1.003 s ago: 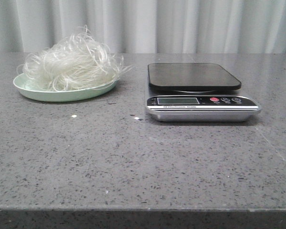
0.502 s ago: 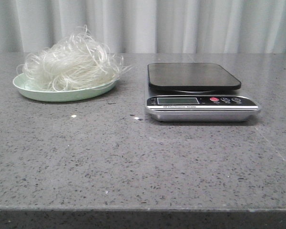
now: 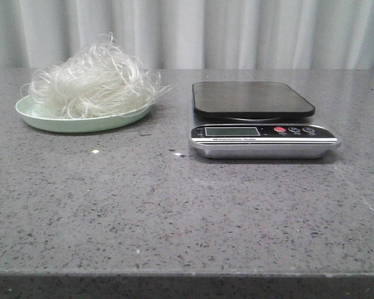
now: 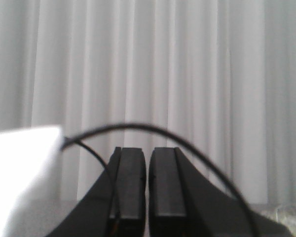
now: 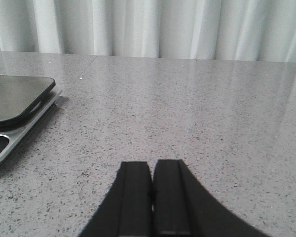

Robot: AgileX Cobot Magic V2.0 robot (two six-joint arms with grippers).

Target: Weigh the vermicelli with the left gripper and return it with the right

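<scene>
A pale green plate (image 3: 31,116) at the far left of the grey speckled table (image 3: 174,212) carries the vermicelli (image 3: 93,84) — a fluffy nest of thin, translucent whitish strands, heaped well above the rim and spilling a few stray curls over its right edge. The mass looks very light, springy and brittle; a hard squeeze would likely snap strands, and loose ends may snag or trail. The sensible hold appears to be the dense crown of the nest, taken from above with the fingers sunk into the tangle so the whole clump lifts together. A few pale crumbs (image 3: 95,151) lie on the table between plate and scale. To the right, well apart from the plate, sits the kitchen scale (image 3: 262,134), its dark weighing platform (image 3: 252,98) bare and its display facing the camera.

Neither arm shows in the front view. In the left wrist view the left gripper (image 4: 147,197) points at the white curtain (image 4: 153,74), its two black fingers pressed nearly together and holding nothing, a thin cable (image 4: 138,127) arcing over them. The right gripper (image 5: 152,197) hovers low over the table beside the scale — closed too, and empty. The weighing has not yet begun.
</scene>
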